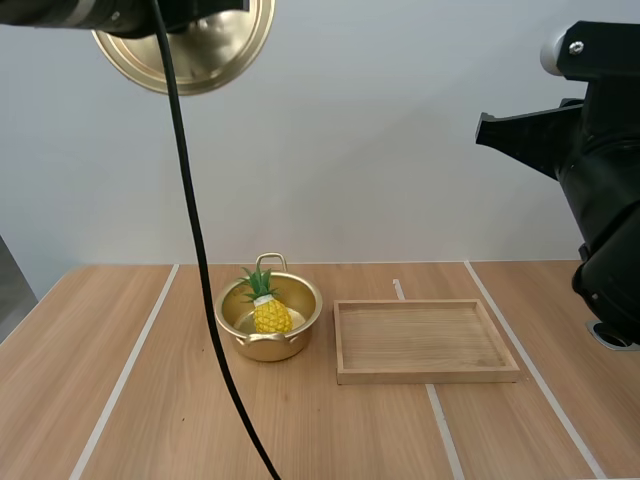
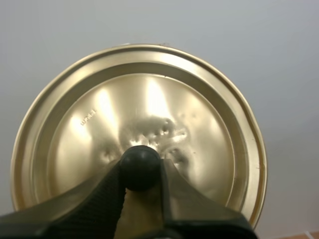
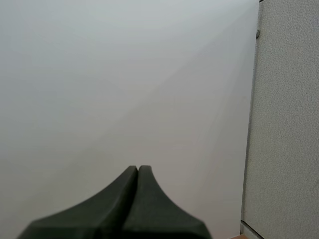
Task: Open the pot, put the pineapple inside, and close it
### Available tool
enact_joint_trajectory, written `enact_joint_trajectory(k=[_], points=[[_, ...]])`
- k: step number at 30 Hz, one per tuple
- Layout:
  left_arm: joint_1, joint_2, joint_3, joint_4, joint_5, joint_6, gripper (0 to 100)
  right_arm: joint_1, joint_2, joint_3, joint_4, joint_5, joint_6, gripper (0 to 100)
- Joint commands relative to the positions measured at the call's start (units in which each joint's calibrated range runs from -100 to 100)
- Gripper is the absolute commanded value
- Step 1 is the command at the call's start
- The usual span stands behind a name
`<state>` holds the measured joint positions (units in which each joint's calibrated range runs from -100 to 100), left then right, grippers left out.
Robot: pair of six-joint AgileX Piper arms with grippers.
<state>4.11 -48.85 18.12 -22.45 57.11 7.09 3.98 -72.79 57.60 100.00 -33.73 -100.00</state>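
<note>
A small gold pot (image 1: 232, 322) stands on the wooden table left of centre, uncovered, with a yellow toy pineapple (image 1: 270, 313) lying inside it, green leaves up. High above the table's left side hangs the gold lid (image 1: 232, 45), tilted on edge. In the left wrist view my left gripper (image 2: 141, 172) is shut on the lid's black knob (image 2: 140, 167), the lid (image 2: 75, 139) facing away behind it. My right gripper (image 3: 138, 171) is shut on nothing, its fingers together as one wedge, raised at the right and pointing at the wall.
A shallow wooden tray (image 1: 426, 374) lies right of the pot, nothing in it. White tape lines run across the table. My right arm (image 1: 600, 190) stands tall along the right edge.
</note>
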Motion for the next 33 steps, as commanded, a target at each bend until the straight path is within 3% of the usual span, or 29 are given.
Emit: enact_joint_trajectory(k=[1, 13, 33], points=[[0.12, 2.8, -0.44, -2.5, 5.58, 2.24, 0, -0.23, -0.72, 0.2, 0.0, -0.08, 0.0, 0], [0.12, 12.3, -0.44, -7.73, 18.18, 10.65, 0, -0.23, -0.7, 0.2, 0.0, 0.16, 0.0, 0], [0.12, 26.21, -0.44, -9.66, 27.66, 15.07, 0, -0.23, -0.7, 0.2, 0.0, 0.16, 0.0, 0]])
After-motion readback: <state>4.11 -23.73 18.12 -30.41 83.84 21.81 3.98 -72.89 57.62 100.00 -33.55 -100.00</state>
